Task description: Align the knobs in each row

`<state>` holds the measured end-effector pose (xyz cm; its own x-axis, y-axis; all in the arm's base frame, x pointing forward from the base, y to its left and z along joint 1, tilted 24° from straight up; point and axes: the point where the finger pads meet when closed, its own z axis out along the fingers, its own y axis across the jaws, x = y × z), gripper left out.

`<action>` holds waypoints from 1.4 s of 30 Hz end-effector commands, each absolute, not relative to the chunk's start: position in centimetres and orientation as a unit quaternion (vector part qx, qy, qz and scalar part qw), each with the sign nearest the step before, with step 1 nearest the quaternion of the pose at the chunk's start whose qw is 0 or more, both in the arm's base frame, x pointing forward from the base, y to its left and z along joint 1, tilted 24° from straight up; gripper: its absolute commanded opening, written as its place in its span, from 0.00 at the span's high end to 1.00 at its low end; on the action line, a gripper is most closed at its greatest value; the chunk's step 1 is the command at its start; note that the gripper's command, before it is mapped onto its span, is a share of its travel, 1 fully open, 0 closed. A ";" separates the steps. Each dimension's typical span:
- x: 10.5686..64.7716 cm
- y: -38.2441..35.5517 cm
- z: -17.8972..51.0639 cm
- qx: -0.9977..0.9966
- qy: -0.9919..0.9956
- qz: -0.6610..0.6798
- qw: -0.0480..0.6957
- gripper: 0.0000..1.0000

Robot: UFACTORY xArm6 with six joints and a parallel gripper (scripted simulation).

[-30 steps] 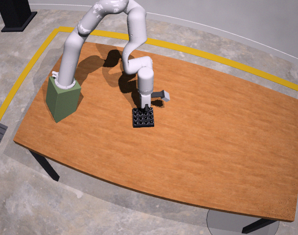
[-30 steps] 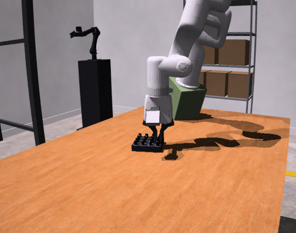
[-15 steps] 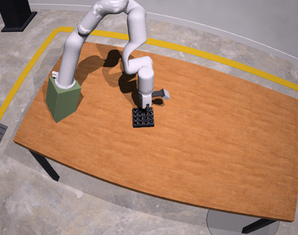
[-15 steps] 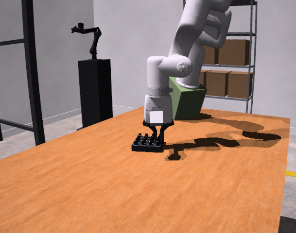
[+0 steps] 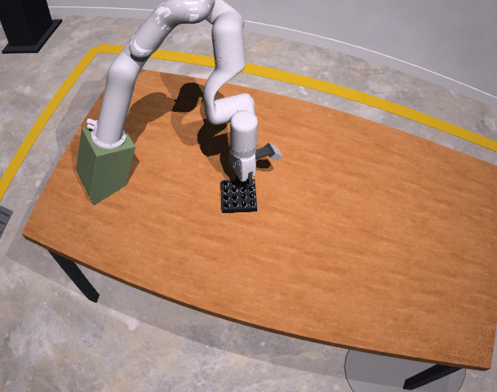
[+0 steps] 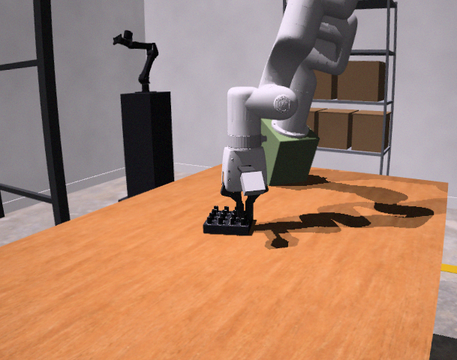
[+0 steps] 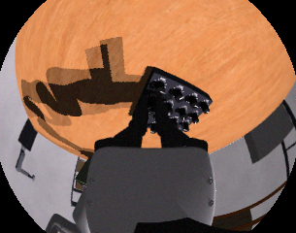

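Observation:
The black knob box (image 5: 239, 203) (image 6: 225, 228) (image 7: 186, 103) stands flat on the wooden table (image 5: 324, 236) (image 6: 181, 290), with its rows of black knobs pointing up. My gripper (image 5: 246, 182) (image 6: 244, 212) (image 7: 151, 103) points straight down over the box's edge row on the far side in the top view, toward its right end. Its fingers are shut on a knob there. The fingers hide that knob. The knob lines, marks and printed names are too small to read in any view.
The arm's green base block (image 5: 104, 164) (image 6: 290, 154) stands on the table to the left of the box in the top view. A black pedestal with a small dark arm (image 6: 146, 135) and a shelf with cardboard boxes (image 6: 352, 116) stand off the table.

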<state>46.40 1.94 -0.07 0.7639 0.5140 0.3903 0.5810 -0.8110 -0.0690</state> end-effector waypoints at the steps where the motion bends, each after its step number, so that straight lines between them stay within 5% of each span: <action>1: 46.5 1.9 0.0 -0.911 -0.354 -0.193 0.081 0.92; 42: 46.5 1.9 0.0 -0.691 -0.692 -0.209 -0.004 0.92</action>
